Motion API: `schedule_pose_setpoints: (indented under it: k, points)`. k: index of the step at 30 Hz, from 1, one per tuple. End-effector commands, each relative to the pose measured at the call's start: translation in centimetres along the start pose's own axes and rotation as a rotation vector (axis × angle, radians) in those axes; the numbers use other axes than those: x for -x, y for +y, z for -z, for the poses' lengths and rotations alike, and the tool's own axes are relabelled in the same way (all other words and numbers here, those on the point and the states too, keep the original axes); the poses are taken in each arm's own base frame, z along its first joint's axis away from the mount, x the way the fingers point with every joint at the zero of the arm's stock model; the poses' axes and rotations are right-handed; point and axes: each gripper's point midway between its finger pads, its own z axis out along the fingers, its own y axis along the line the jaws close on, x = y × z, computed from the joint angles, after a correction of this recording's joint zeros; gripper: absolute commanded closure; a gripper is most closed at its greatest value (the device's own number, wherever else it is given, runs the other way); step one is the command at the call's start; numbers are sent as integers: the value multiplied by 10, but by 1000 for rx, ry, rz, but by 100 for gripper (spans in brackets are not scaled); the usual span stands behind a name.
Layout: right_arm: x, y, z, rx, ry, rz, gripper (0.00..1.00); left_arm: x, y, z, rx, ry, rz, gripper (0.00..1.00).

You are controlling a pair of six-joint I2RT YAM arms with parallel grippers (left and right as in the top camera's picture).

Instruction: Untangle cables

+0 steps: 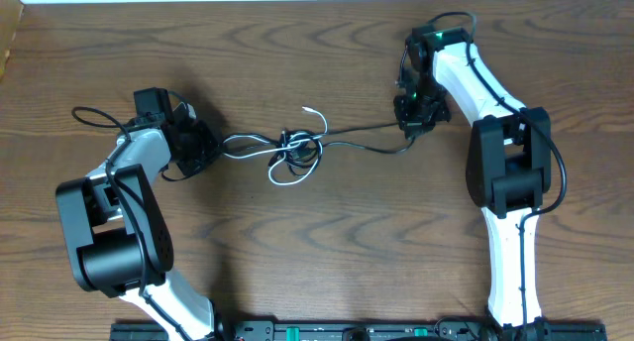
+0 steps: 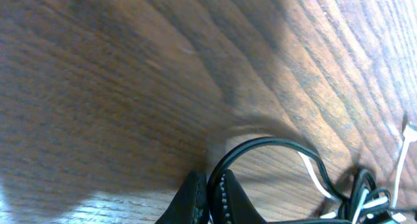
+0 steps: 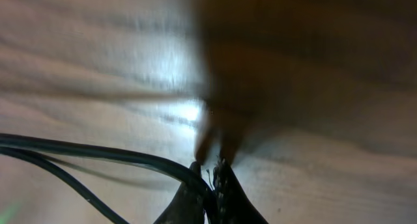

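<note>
The cables form a knot (image 1: pixel 295 151) at the table's middle: black cords and a short white cord (image 1: pixel 313 113) looped together. My left gripper (image 1: pixel 208 148) is shut on a black cable loop (image 2: pixel 273 146) at the knot's left end. My right gripper (image 1: pixel 409 123) is shut on a black cable (image 3: pixel 98 152) that runs left from its fingers to the knot. In the left wrist view the white cord (image 2: pixel 316 178) and the tangle (image 2: pixel 365 198) lie at lower right. The gripped cable ends are hidden between the fingers.
The wooden table (image 1: pixel 327 252) carries the cables only. A thick black robot wire (image 1: pixel 94 115) loops left of my left arm. A rail (image 1: pixel 347 331) runs along the front edge. The table's back edge is just behind my right arm.
</note>
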Motion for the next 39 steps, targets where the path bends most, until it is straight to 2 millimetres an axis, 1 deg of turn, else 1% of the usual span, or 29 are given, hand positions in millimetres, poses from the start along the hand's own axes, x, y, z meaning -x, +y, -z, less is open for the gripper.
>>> schedule_pose_setpoints:
  k: [1, 3, 4, 5, 6, 8, 10, 15, 18, 20, 21, 23, 27, 30, 32, 33, 35, 36, 39]
  points:
    - [7, -27, -3, -37, -24, -84, 99, 6, 9, 1, -26, -11, 8, 93]
    - [9, 6, -2, 135, -27, 9, 99, 3, -13, 3, -154, 13, -63, 92]
    - [9, 26, 0, 235, -32, 73, 99, 1, -25, 5, -219, 25, -97, 92]
    - [8, 41, 4, 319, -37, 125, 99, -2, -37, 9, -295, 38, -139, 92]
    - [6, 56, 8, 395, -43, 173, 99, -5, -46, 12, -349, 46, -170, 92]
    - [2, 81, 17, 521, -55, 257, 99, -10, -63, 19, -461, 62, -230, 93]
    - [-1, 96, 21, 583, -61, 306, 99, -14, -72, 25, -525, 70, -262, 92]
    - [-7, 114, 19, 588, -60, 380, 99, -16, -77, 26, -548, 76, -279, 93]
    - [-9, 123, 25, 571, -77, 428, 99, -27, -97, 37, -681, 81, -403, 92]
    - [-6, 127, 38, 562, -113, 451, 99, -37, -113, 51, -817, 85, -482, 92]
    - [-5, 130, 49, 560, -138, 464, 99, -41, -120, 59, -879, 84, -513, 92]
    - [-3, 131, 69, 530, -190, 488, 99, -45, -126, 68, -950, 80, -544, 92]
    - [-6, 129, 115, 401, -312, 545, 99, -49, -130, 77, -1016, 78, -566, 92]
    - [-13, 132, 151, 302, -414, 622, 99, -51, -134, 84, -1069, 77, -578, 93]
    - [-16, 130, 173, 174, -485, 648, 99, -52, -136, 88, -1094, 74, -586, 93]
    - [-17, 129, 181, 109, -512, 656, 99, -53, -136, 88, -1097, 73, -589, 92]
    - [-18, 129, 192, -2, -552, 669, 99, -53, -136, 88, -1096, 72, -590, 93]
    - [-19, 132, 195, -62, -569, 681, 99, -53, -136, 88, -1094, 72, -590, 93]
    - [-22, 143, 193, -157, -578, 712, 99, -53, -136, 88, -1094, 72, -590, 92]
